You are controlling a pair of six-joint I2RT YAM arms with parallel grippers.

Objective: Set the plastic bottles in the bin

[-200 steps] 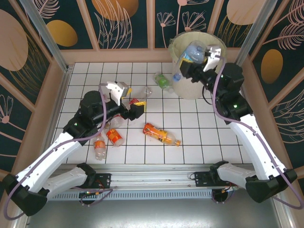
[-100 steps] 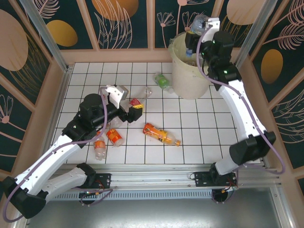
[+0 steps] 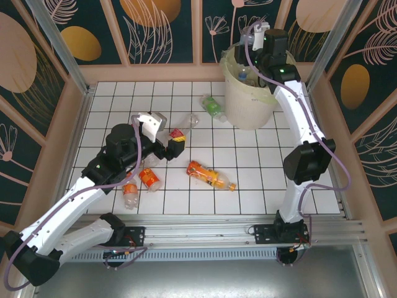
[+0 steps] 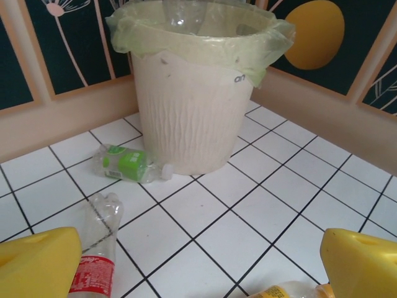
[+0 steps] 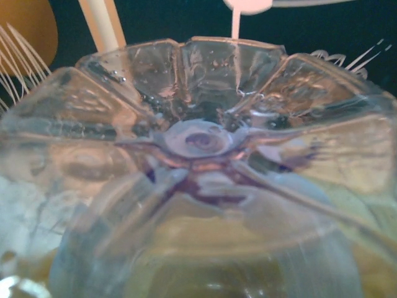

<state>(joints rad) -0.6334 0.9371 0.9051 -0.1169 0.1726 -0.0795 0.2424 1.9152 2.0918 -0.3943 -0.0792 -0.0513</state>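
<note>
The bin (image 3: 248, 108), a white bucket with a pale yellow liner, stands at the back right; the left wrist view shows its wall (image 4: 186, 112). My right gripper (image 3: 254, 49) hangs over its mouth. A clear plastic bottle (image 5: 198, 143) has its base pressed close to that wrist camera and hides the fingers. The same bottle (image 4: 186, 12) pokes above the rim. My left gripper (image 3: 175, 143) (image 4: 198, 264) hovers open and holds nothing, low over the tiles. On the floor lie a green-labelled bottle (image 3: 213, 105) (image 4: 127, 164), a red-labelled one (image 4: 96, 248) and an orange one (image 3: 211, 176).
Two more crushed bottles (image 3: 149, 179) (image 3: 129, 191) lie under the left forearm. A wooden kerb and patterned wall panels (image 3: 155, 68) ring the tiled floor. Bare tiles stretch right of the orange bottle, towards the right arm's base (image 3: 279, 233).
The right arm has swung from the bin's near side up and over its mouth, carrying the clear bottle with it. The left gripper has barely moved.
</note>
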